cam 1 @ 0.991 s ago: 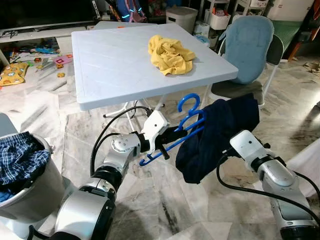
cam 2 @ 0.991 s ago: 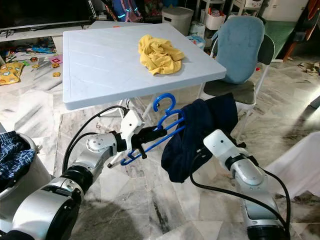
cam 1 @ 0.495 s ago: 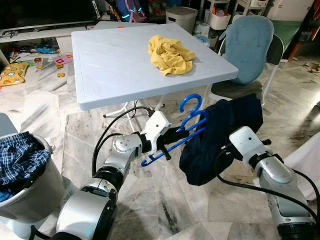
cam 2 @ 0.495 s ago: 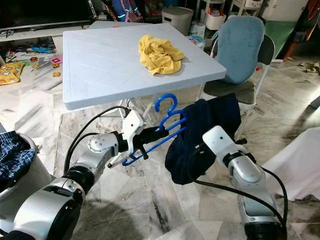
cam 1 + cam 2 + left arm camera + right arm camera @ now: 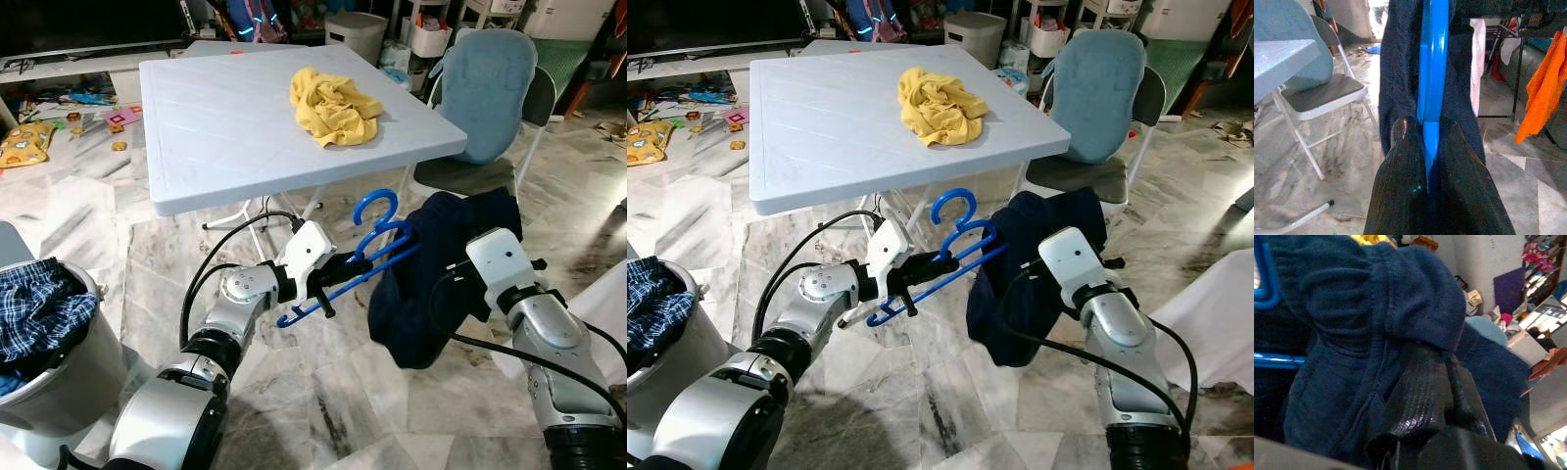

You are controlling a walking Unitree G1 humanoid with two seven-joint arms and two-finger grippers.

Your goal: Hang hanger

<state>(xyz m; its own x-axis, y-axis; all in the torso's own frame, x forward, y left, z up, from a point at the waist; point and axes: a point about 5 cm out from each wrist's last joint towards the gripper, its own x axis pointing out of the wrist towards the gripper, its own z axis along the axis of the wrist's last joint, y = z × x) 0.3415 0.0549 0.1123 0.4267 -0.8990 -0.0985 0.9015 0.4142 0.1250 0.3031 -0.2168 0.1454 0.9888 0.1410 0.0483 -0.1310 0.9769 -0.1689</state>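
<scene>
A blue plastic hanger (image 5: 364, 260) is held in front of me, hook up, below the near edge of the white table (image 5: 216, 117). My left gripper (image 5: 331, 279) is shut on its upper part, which runs out between the two black fingers (image 5: 1400, 196). A dark navy garment (image 5: 431, 284) hangs to the right of the hanger, touching its right end. My right gripper (image 5: 1440, 396) is shut on a fold of that navy cloth (image 5: 1376, 323).
A yellow garment (image 5: 333, 106) lies crumpled on the table. A blue-backed folding chair (image 5: 480, 108) stands at the right. A grey basket (image 5: 49, 362) with plaid cloth sits at the lower left. Toys litter the marble floor at the far left.
My right arm has carried the navy garment to the right, away from the hanger's middle. The hanger's right end has sunk slightly.
</scene>
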